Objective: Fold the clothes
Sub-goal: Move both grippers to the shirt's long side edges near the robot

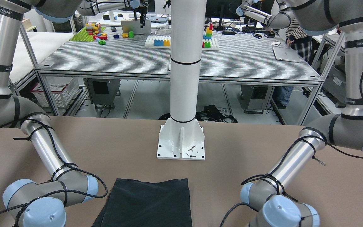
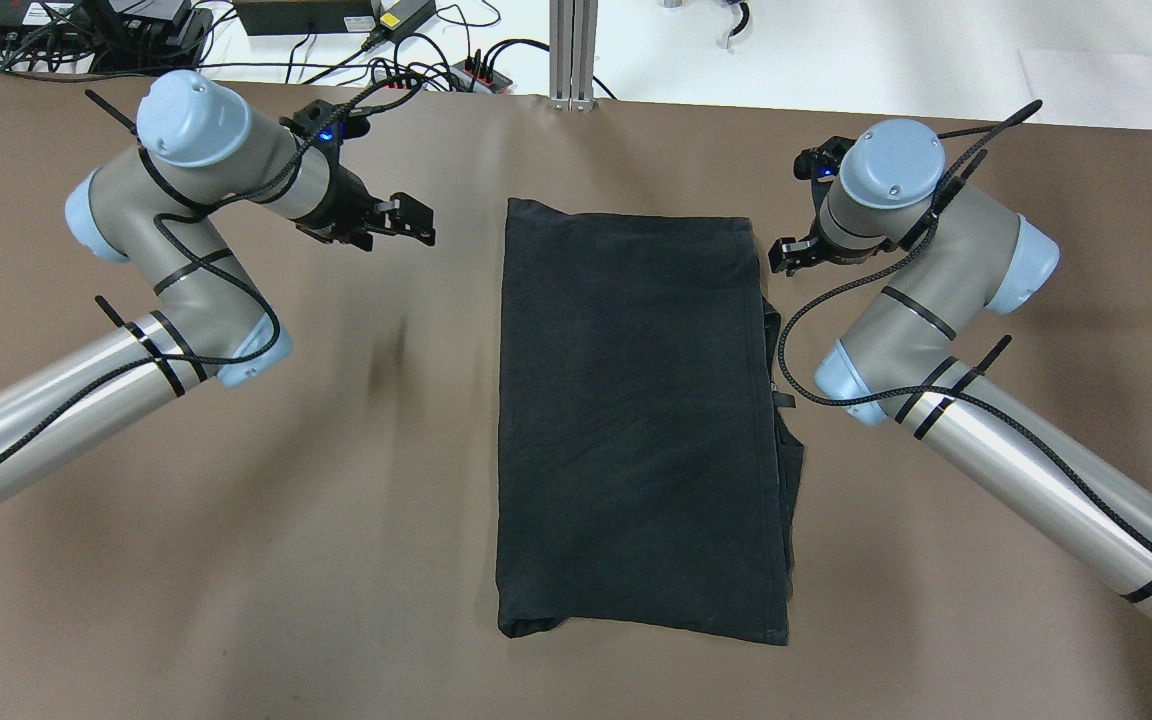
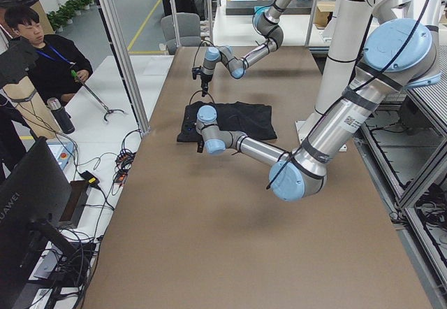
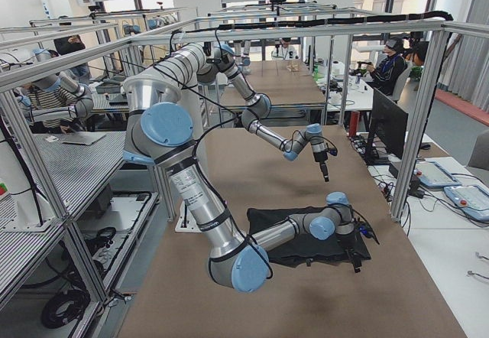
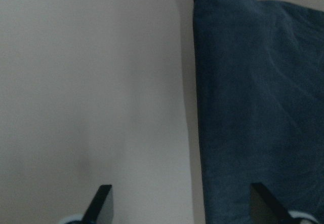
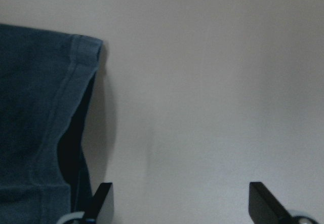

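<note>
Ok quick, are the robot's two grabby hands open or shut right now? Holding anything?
Left gripper: open, holding nothing.
Right gripper: open, holding nothing.

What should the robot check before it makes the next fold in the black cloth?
1. Left gripper open and empty: ok.
2. Right gripper open and empty: ok.
3. Black cloth lying flat on the table: ok.
4. Cloth layers lined up: not ok, lower layers stick out on the right gripper's side.
5. White pillar base apart from the cloth: ok.
</note>
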You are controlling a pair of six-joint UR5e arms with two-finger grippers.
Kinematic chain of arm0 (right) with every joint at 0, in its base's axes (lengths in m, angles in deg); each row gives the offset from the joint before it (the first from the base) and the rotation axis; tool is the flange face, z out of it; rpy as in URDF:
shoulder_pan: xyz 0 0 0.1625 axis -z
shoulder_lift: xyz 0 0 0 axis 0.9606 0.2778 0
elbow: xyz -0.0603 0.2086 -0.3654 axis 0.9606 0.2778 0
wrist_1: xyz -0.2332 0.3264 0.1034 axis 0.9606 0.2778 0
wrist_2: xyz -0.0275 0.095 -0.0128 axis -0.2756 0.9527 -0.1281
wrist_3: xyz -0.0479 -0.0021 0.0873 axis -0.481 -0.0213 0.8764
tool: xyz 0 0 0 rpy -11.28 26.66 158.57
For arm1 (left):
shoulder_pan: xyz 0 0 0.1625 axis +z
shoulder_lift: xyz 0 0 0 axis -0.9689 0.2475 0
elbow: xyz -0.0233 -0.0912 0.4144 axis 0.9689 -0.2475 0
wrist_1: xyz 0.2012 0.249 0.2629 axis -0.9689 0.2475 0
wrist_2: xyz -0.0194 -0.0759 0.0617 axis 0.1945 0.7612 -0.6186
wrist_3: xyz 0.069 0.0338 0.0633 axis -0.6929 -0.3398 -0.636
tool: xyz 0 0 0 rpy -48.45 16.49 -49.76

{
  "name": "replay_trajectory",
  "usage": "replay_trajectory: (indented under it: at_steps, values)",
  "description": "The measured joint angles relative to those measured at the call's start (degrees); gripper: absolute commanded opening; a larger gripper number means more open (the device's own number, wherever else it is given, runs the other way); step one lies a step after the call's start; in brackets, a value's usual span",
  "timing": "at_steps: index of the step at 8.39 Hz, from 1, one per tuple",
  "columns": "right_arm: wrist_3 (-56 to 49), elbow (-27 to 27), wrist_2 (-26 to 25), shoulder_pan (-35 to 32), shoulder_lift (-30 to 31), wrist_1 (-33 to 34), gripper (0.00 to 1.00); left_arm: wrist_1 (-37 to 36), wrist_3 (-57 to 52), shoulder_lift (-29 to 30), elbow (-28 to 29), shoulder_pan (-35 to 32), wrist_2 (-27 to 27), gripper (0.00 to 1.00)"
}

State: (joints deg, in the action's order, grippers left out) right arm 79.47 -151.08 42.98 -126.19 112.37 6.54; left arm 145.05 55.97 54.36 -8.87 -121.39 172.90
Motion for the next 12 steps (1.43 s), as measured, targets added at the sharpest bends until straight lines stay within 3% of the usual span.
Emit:
replay_trajectory:
  at_steps: [1,2,6,10,12]
  values:
    - [0.23,-0.70,0.20,0.02,0.22,-0.07,0.94,0.07,2.94,0.03,-0.38,2.93,-2.18,0.94]
    - [0.32,-1.14,0.31,0.02,0.38,-0.13,0.94,0.16,5.04,0.05,-0.52,5.35,-3.65,0.81]
    - [0.25,-1.51,0.39,0.03,0.80,-0.23,0.94,0.85,7.97,0.13,-0.57,9.99,-5.83,0.01]
    - [0.30,-1.96,0.39,0.13,1.26,-0.51,0.94,2.29,9.52,-0.21,-1.05,10.37,-6.08,0.00]
    - [0.31,-2.19,0.39,0.24,1.43,-0.57,0.94,2.44,9.32,-3.62,-4.84,10.31,-5.64,0.00]
